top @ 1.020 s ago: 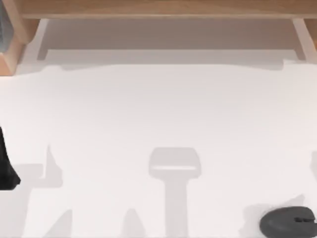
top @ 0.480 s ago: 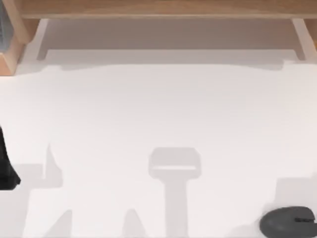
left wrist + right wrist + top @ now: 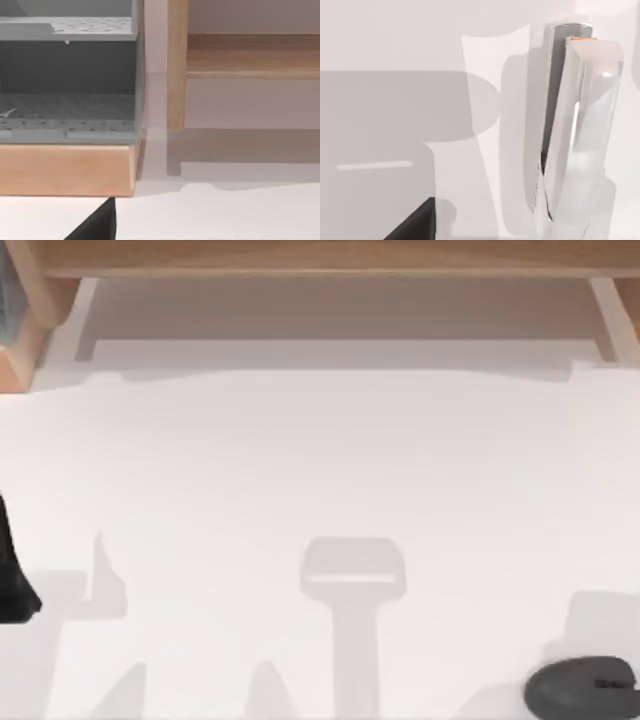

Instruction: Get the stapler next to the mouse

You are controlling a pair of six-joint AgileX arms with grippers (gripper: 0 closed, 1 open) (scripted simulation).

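The mouse point(image 3: 582, 687) is a small dark grey oval at the table's near right corner in the top view. A long white and silver stapler point(image 3: 580, 130) with an orange bit at one end lies flat on the white table in the right wrist view, close under that camera. A dark corner of my right gripper point(image 3: 415, 225) shows at that picture's edge, apart from the stapler. At the table's left edge in the top view stands my left arm point(image 3: 12, 575), a black shape. A dark corner of the left gripper point(image 3: 97, 225) shows in the left wrist view.
A wooden shelf frame point(image 3: 320, 260) runs along the far edge of the table. At the far left corner a grey perforated rack point(image 3: 65, 110) sits in a wooden box, beside a wooden post point(image 3: 176, 65). The white tabletop point(image 3: 320, 460) spreads between them.
The shadow near the mouse has shifted from the mouse's left side to above it, toward the right edge. The mouse and the left arm have not moved.
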